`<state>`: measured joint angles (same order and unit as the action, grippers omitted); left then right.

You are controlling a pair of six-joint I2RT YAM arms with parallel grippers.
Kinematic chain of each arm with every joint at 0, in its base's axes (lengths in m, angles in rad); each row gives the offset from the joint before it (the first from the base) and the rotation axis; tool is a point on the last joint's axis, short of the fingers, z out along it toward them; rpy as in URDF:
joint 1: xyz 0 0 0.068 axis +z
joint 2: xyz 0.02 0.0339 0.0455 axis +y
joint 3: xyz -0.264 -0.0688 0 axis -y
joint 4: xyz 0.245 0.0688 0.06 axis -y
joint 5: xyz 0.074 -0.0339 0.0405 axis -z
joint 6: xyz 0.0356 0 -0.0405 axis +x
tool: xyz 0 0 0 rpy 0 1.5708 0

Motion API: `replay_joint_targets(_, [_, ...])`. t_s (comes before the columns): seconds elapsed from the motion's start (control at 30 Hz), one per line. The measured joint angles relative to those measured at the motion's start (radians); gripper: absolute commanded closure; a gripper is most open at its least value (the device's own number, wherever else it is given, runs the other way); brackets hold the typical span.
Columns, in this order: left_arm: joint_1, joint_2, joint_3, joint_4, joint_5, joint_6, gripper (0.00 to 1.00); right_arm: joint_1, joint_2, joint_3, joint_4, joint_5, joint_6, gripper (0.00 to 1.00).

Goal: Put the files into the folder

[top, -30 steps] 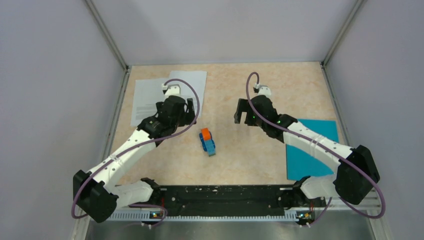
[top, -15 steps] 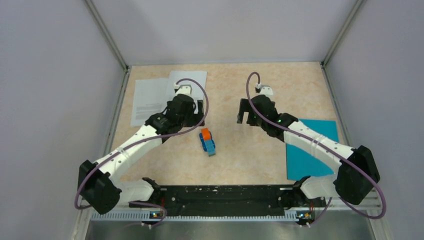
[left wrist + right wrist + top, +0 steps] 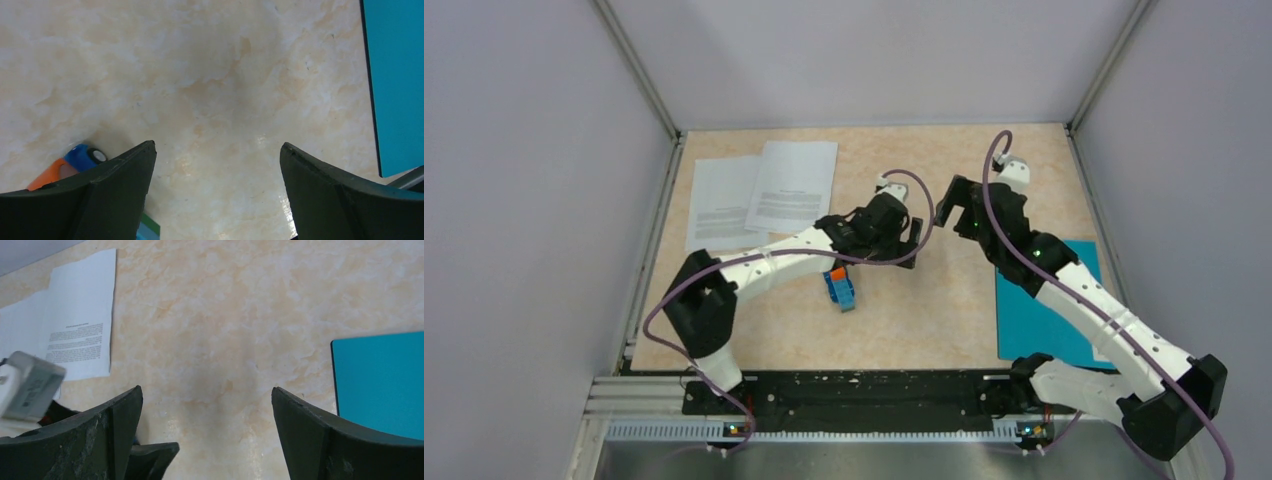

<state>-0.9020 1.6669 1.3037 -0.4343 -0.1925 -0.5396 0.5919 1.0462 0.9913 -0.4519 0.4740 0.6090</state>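
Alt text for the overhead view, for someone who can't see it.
The left gripper and right gripper hover open and empty mid-table. White printed files lie far left, the closed teal folder near right, an orange-and-blue object between.

A beige marbled desk (image 3: 944, 300) sits enclosed by plain grey walls (image 3: 534, 200) on three sides, with metal corner posts (image 3: 639, 70) and even light.

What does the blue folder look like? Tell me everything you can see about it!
The folder is a flat, teal-blue rectangle with a smooth cover and a thin dark edge. It is closed and lies flat on the beige table, on the right side toward the near edge. The right arm reaches over it and hides a strip of it from above. Nothing grips it, and no paper lies on the part that shows. A small white label can be seen near its near edge.
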Motion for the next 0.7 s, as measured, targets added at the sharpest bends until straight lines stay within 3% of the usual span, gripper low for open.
replay_joint_targets(0.2, [-0.016, 0.132, 0.041, -0.002, 0.053, -0.039, 0.02, -0.002, -0.001, -0.002, -0.046, 0.000, 0.004, 0.01])
replay_joint_targets(0.7, [-0.012, 0.140, -0.122, 0.002, 0.042, -0.090, 0.02, -0.005, 0.050, -0.002, -0.047, -0.054, 0.010, 0.01])
